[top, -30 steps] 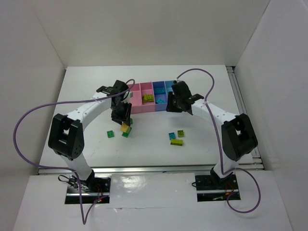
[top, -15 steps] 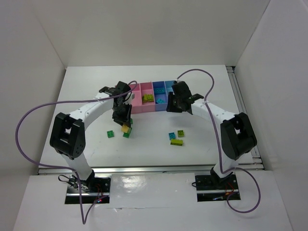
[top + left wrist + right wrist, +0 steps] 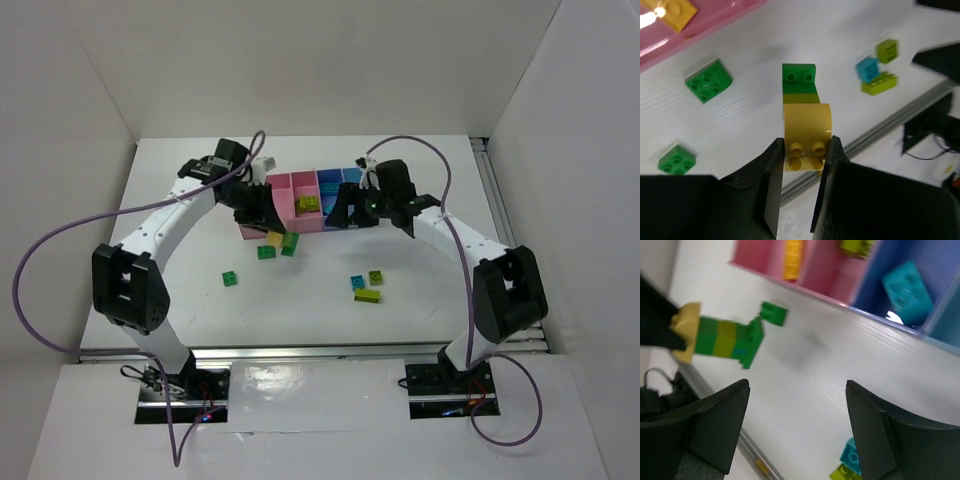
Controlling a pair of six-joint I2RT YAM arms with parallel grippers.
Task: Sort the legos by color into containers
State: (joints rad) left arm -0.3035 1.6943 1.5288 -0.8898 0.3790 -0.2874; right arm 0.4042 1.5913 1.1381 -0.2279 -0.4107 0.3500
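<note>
The left fingers [image 3: 772,175], clamped on the yellow end of the lego stack [image 3: 806,125], have carried it across the table [image 3: 320,310] toward 1 o'clock, just beside the pink containers [image 3: 282,195]; the right fingers [image 3: 720,425], spread wide, have swung toward 9 o'clock

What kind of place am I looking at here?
Probably a robotics lab test cell, not a home or factory. Plain white walls box in a table. A left arm and right arm are bolted at its edge. The props are toy bricks and sorting bins.
</note>
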